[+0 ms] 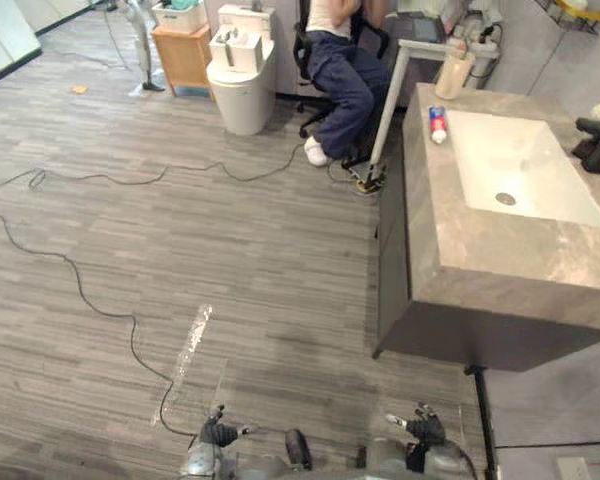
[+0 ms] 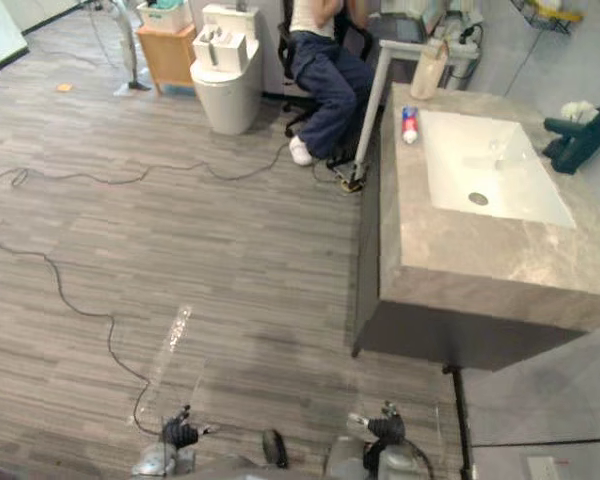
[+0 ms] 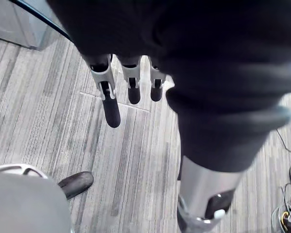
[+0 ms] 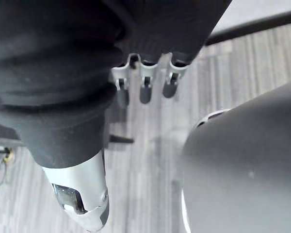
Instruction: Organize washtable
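- Left robot hand point(image 3: 133, 91) and right robot hand point(image 4: 145, 90) hang low at the sides. Fingers are straight and apart from the thumb, with nothing in either.
- The bench point(image 1: 500, 262), a stone-look washtable top, is ahead of the right robot hand and off to its right. It's well apart from both, so nothing is in reach from here.
- Step in hand, my read: approach. Close on the bench's near edge and square up before raising an arm.
- To do it well, finish centred on the sink point(image 1: 525, 165) so the far items fall inside one robot hand's reach. Keep arms down while walking, clear of the bench corner nearest the right robot hand.
- Everything to tidy sits at the end of the bench farthest from the robot hands.
- The toothpaste tube point(image 1: 437, 124) is white with red and blue, lying flat just beside the sink's far left corner.
- A beige container point(image 1: 457, 70) stands upright beyond the tube at the far edge.
- A dark tool point(image 2: 580, 135) is past the sink's right side. Can't tell if it rests on the bench.
- The tube looks light and rounded and could roll, so pinch across the body, not the cap.
- A seated person point(image 1: 342, 70) is near the bench's far left corner, so mind clearance there.
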You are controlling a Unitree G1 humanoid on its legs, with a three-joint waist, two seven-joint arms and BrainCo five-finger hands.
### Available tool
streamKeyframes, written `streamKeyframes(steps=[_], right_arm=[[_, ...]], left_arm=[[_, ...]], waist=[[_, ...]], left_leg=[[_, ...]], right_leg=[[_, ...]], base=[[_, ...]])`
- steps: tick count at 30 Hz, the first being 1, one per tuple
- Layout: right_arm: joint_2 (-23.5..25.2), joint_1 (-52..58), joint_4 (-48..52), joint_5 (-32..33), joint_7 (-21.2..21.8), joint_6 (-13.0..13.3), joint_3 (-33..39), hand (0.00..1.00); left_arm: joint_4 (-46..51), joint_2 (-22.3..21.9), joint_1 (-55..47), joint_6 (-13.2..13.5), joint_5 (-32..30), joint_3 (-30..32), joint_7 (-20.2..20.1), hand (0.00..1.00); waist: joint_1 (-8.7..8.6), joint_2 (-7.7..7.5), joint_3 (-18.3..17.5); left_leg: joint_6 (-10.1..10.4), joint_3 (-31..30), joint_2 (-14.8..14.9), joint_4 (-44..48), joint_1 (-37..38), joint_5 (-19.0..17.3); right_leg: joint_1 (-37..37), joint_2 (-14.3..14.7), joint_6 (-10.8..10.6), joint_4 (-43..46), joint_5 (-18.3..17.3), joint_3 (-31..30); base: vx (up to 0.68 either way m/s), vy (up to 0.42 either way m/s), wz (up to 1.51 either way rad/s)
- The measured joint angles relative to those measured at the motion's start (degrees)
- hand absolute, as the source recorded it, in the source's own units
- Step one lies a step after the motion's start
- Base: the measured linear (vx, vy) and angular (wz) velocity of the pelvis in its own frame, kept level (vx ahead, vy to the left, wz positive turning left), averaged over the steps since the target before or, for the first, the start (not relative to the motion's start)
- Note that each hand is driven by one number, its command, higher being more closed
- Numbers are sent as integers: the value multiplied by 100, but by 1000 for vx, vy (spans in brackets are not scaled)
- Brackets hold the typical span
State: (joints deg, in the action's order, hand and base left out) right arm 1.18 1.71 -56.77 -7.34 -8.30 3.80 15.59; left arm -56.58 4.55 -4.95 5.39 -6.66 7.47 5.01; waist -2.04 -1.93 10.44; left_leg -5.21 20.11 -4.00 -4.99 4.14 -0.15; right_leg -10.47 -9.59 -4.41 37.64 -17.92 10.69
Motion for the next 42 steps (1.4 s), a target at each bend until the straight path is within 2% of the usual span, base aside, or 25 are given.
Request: streamKeyframes(steps=[3, 5, 8, 9, 10, 11, 12, 13, 14, 16, 17, 18, 19, 21, 22, 23, 28, 30, 34, 36, 38, 39, 40, 41, 42], right_arm=[[5, 10, 119, 1, 21, 20, 10, 0], [7, 85, 208, 2, 61, 24, 28, 0], [3, 232, 299, -2, 69, -25, 17, 0], [21, 270, 444, 3, 71, -55, 32, 0], [-46, 268, 552, 1, 61, -67, 14, 0], [-61, 268, 586, 4, 57, -72, 14, 0], [-47, 272, 587, 5, 18, -119, 12, 0], [-27, 274, 585, 3, -19, -144, 2, 0], [37, 279, 583, 3, -52, -164, 6, 0], [81, 267, 584, 3, -60, -181, 35, 0], [79, 259, 585, 1, -70, -185, 50, 0], [59, 272, 584, -1, -68, -183, 70, 0], [103, 243, 414, -5, -69, -186, 143, 0], [195, 266, 341, -11, -51, -182, 156, 0], [229, 257, 284, -11, -51, -180, 164, 0], [234, 238, 188, -16, -51, -172, 162, 0], [152, 66, -47, -189, -48, -157, 134, 0], [129, 30, -93, -188, -48, -161, 108, 0], [48, -11, -76, -184, -40, -143, -93, 0], [35, -28, -16, -179, -35, -141, -91, 0], [11, -18, 151, -176, -30, -139, -88, 0], [56, 2, 258, -172, -23, -132, -85, 0], [87, 37, 327, -174, -15, -121, -86, 0], [167, 65, 332, -178, -17, -111, -85, 0], [181, 147, 430, -201, 4, -36, -83, 0]], left_arm=[[-26, -40, 29, -9, -2, 160, -5, 0], [-19, -152, 25, -9, -6, 315, -2, 0], [99, -230, 40, -15, -22, 441, -11, 0], [164, -285, 43, -21, -29, 489, -1, 0], [234, -382, 35, -19, -14, 615, -1, 0], [271, -440, 35, -18, -6, 643, -1, 0], [334, -483, 25, -12, -3, 663, 2, 0], [330, -475, -5, -17, -2, 661, 3, 0], [344, -454, -11, -15, -4, 657, 2, 0], [381, -451, 2, -11, -5, 645, 3, 0], [375, -437, 4, -8, -10, 587, 3, 0], [349, -449, -6, -8, -10, 560, 4, 0], [240, -327, 28, -6, -12, 463, 8, 0], [191, -192, 13, -19, 1, 387, 2, 0], [176, -161, 17, -19, -4, 376, 1, 0], [96, -144, 14, -20, -6, 335, 1, 0], [-20, -57, 25, -20, -16, 82, -1, 0], [-19, -53, 31, -15, -7, 44, 1, 0], [-9, -75, 45, 9, -4, -4, 1, 0], [36, -122, 93, 14, 0, 42, -3, 0], [57, -160, 99, 12, 3, 198, -7, 0], [91, -138, 101, 6, 13, 227, -9, 0], [96, -144, 99, 0, 14, 266, -6, 0], [103, -147, 92, -6, 14, 392, -18, 0], [313, -138, 66, -10, 65, 617, -39, 0]], waist=[[-26, -38, 24], [-30, -77, 17], [-25, -158, -41], [-23, -80, -20], [-19, 119, 16], [-21, 203, 14], [-16, 212, 32], [-8, 217, 31], [-20, 205, 23], [-15, 183, 27], [-20, 192, 22], [-20, 238, -5], [-20, 35, -59], [-19, -25, -98], [-17, -154, -141], [-11, -180, -171], [-24, -106, -177], [-23, -105, -161], [-23, -50, -63], [12, 7, 63], [34, 7, 119], [32, -85, 195], [42, -112, 225], [1, -330, 156], [9, -225, 205]], left_leg=[[167, -124, 111, 98, 39, -126], [212, -205, 105, 342, 35, -326], [359, -241, 194, 1504, -374, -1033], [499, -83, 525, 2532, -667, -1472], [565, 152, 984, 3642, -1097, -1607], [599, 253, 1195, 4134, -1269, -1574], [669, 404, 1538, 4935, -1464, -1495], [660, 443, 1654, 5129, -1490, -1528], [670, 543, 1920, 5122, -1465, -1585], [685, 587, 2053, 4559, -1471, -1574], [726, 596, 2020, 3431, -1440, -1275], [673, 561, 1992, 2853, -1402, -705], [544, 532, 1670, 2507, -1196, -374], [524, 511, 1456, 2140, -1066, -318], [523, 480, 1337, 2013, -978, -303], [527, 467, 1230, 1833, -837, -268], [645, 348, 1078, 789, -528, 276], [656, 308, 1088, 698, -536, 325], [615, 246, 1045, 745, -545, 284], [565, 178, 1036, 987, -608, 74], [505, 147, 987, 1211, -634, -188], [487, 37, 854, 1261, -575, -311], [545, -127, 658, 980, -414, -368], [667, -190, 457, 819, -255, -514], [494, -284, 671, 2363, -565, -1072]], right_leg=[[-347, 232, -4, -300, 36, -253], [-404, 310, 84, -411, 51, -467], [53, 247, 314, -1056, 206, -303], [275, 325, 379, -1343, 513, -226], [398, 484, 414, -1360, 426, -128], [484, 542, 408, -1370, 426, -107], [707, 595, 428, -1451, 412, -88], [847, 608, 430, -1523, 411, -82], [1115, 596, 429, -1697, 412, -104], [1266, 509, 423, -1808, 415, -138], [1295, 413, 396, -1776, 412, -136], [1307, 412, 334, -1772, 408, -135], [1322, 218, 162, -1802, 333, -241], [1400, 194, 180, -2116, 378, -395], [1542, 159, 135, -2306, 440, -422], [1684, 119, 38, -2435, 515, -446], [1672, 230, -3, -2624, 858, -456], [1650, 275, -1, -2661, 883, -451], [1589, 227, -2, -2479, 883, -446], [1355, 137, -14, -1845, 875, -454], [903, 12, -16, -757, 879, -479], [660, -167, 44, 57, 999, -560], [410, -232, 257, 566, 1349, -741], [253, -319, 239, 715, 1548, -836], [-56, -378, 138, 1364, 1214, -788]], base=[[138, -72, 28], [141, -103, 44], [274, -222, 62], [277, -180, 37], [280, -152, 27], [273, -61, 2], [243, -32, -7], [365, -25, -21], [306, -5, -22], [290, 51, -13], [263, 129, 2], [349, 186, 17], [236, 129, 21], [174, 91, 29], [147, 50, 29], [135, 29, 23], [38, -17, 11], [-9, -19, 1], [-21, 8, 3], [-43, 83, 6], [-62, 101, 14], [-71, 125, 47], [-28, 150, 59], [131, 184, 65], [290, 137, 22]])
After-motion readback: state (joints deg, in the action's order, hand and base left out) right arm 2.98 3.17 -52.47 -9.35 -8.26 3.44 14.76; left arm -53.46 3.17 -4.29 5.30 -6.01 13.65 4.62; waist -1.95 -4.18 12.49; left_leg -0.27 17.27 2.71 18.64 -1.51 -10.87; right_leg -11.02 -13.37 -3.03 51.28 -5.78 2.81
